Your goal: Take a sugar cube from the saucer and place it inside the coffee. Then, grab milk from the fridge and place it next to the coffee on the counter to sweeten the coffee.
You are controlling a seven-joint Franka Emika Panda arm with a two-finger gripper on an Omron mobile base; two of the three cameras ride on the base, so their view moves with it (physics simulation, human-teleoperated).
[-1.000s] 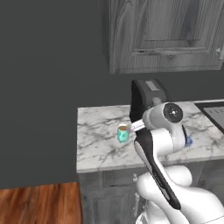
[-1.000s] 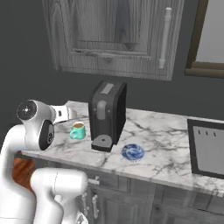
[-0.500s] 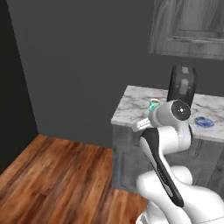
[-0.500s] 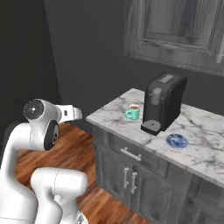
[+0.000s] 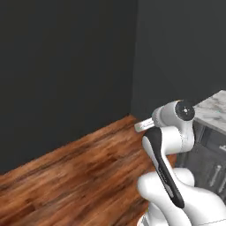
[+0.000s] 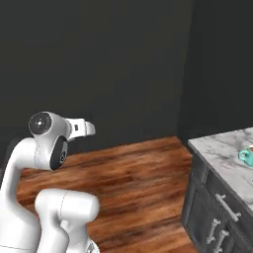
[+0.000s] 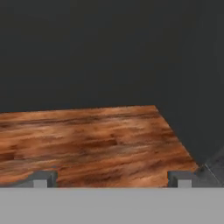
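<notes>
The coffee (image 6: 245,156), a small teal cup, stands on the counter (image 6: 217,148) at the far right of the right base view. The left base view catches a corner of the same marble counter (image 5: 215,109) at its right edge. My gripper (image 7: 110,179) is open, its two dark fingertips (image 7: 41,178) wide apart with nothing between them, and it looks out over wood floor toward a dark wall. The arm is folded close to the base. The saucer, the sugar cube and the milk are out of view. I cannot tell whether any of the dark flat surfaces is the fridge.
Brown wood floor (image 5: 79,167) stretches ahead to dark grey walls (image 5: 66,66) that meet in a corner. Grey cabinet fronts with metal handles (image 6: 222,202) run under the counter on the right.
The whole picture has swung left: the base has turned away from the counter. The coffee machine and upper cabinets have left view; the cup has slid to the right edge. The gripper stays open.
</notes>
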